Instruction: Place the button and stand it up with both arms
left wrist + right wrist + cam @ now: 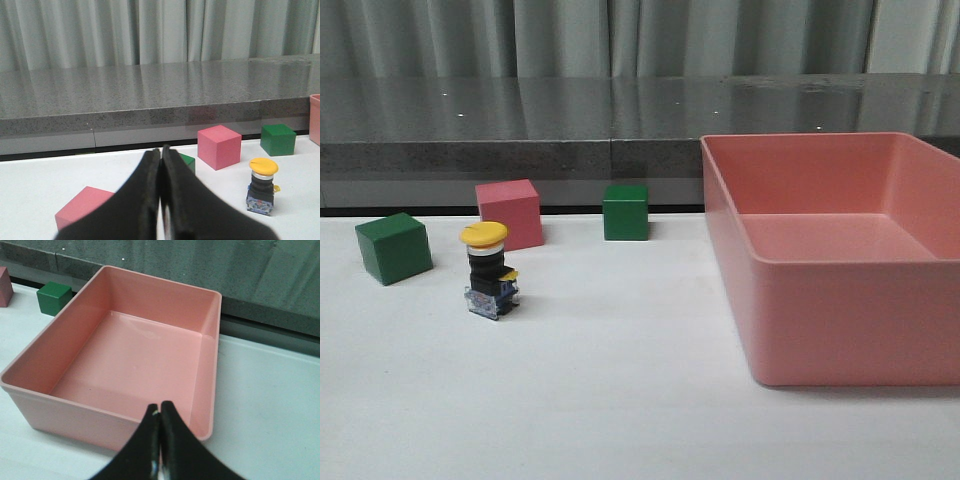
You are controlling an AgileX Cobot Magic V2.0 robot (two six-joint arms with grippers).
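On the white table [640,400], the button [488,270] stands upright on its bluish base, yellow cap up, just in front of a pink cube [510,213] and near a green cube [393,247]; a second green cube [625,211] sits further right, and the large pink bin [840,300] lies well apart from it, empty.

We see both arms clear of the button. The left pincer [161,200] is closed with nothing between its fingers, looking across the table at the button beyond it; another pink cube [82,205] lies close beside it. The right pincer [160,440] is likewise closed and empty, hanging over the near wall of the bin.

We judge the standing step essentially done. Doing it well now means leaving the button undisturbed: we would keep both pincers away from the narrow base, which looks easy to topple.

The table is smooth and matte white; behind it runs a grey speckled ledge, with pale curtains beyond.
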